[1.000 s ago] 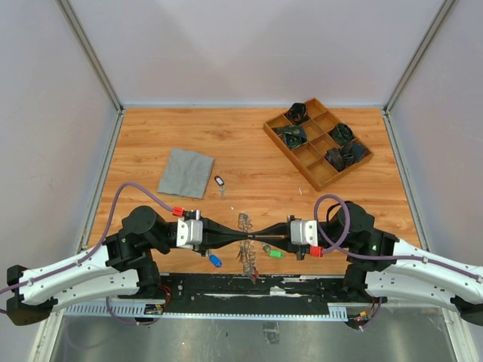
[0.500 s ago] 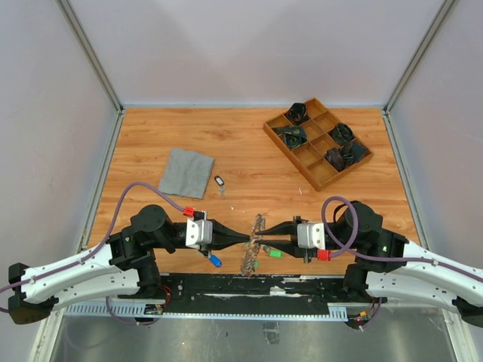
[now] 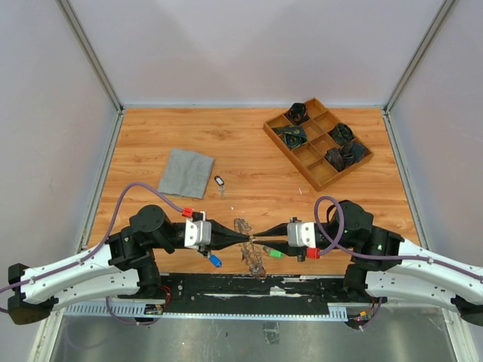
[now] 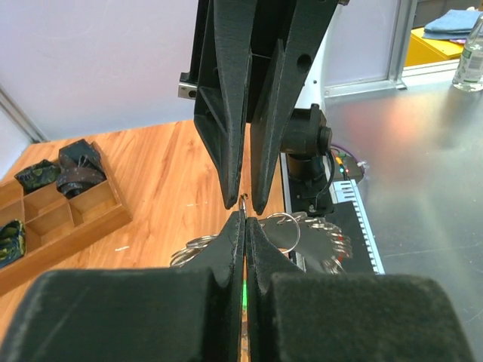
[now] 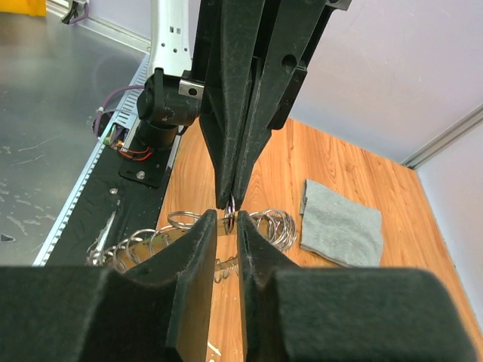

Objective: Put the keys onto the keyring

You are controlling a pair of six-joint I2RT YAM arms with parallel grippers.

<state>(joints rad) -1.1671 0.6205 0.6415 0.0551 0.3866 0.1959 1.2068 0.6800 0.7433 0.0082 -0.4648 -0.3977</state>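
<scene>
The keyring (image 3: 254,256), a spiky grey bunch of silver keys and small rings, hangs between my two grippers near the table's front edge. My left gripper (image 3: 245,239) is shut on the ring's thin wire (image 4: 244,202). My right gripper (image 3: 261,241) faces it tip to tip. Its jaws stand narrowly apart around the wire (image 5: 229,219) without pinching it. Loose keys lie nearby: a blue-tagged key (image 3: 215,261) under the left gripper, a green-tagged key (image 3: 275,253) under the right, and a black-tagged key (image 3: 219,182) by the cloth.
A grey cloth square (image 3: 186,171) lies at mid left, also in the right wrist view (image 5: 339,222). A wooden compartment tray (image 3: 290,157) with dark items stands at the back right. The black base rail (image 3: 249,286) runs along the near edge.
The left gripper has barely moved and the right gripper has moved out and back. The hanging bunch of keys has swung and turned between the tips.
</scene>
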